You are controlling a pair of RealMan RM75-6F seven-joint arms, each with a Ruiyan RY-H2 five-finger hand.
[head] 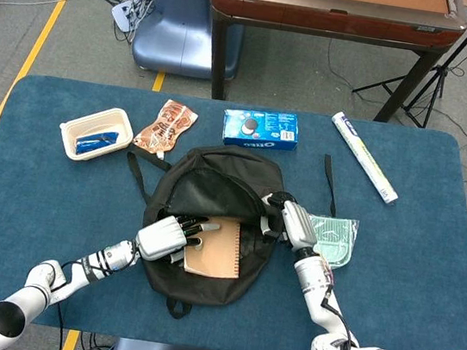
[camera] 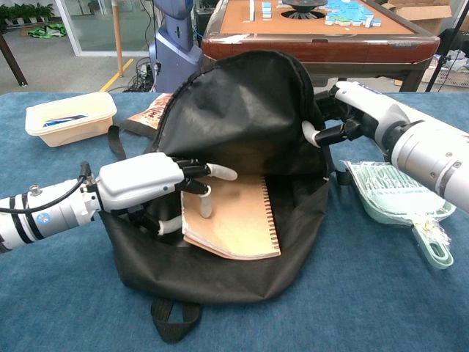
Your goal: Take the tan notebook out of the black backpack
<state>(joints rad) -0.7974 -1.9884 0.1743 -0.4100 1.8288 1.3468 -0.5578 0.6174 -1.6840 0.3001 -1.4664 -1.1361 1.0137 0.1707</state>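
The black backpack (head: 214, 191) lies on the blue table with its mouth held open, its flap standing tall in the chest view (camera: 242, 110). The tan spiral notebook (head: 216, 247) lies inside the opening, its left edge tilted up (camera: 238, 216). My left hand (head: 167, 236) reaches in from the left and grips that edge, fingers (camera: 212, 172) on the cover and thumb beneath (camera: 146, 185). My right hand (head: 284, 220) holds the backpack's right rim up (camera: 350, 117), fingers curled round the edge.
A cream tub (head: 96, 132) with a blue item, a brown snack bag (head: 166, 126), an Oreo box (head: 260, 130) and a white tube (head: 365, 157) lie behind the backpack. A green dustpan and brush set lies just right of my right hand. A loose strap (head: 175, 307) trails toward the front edge.
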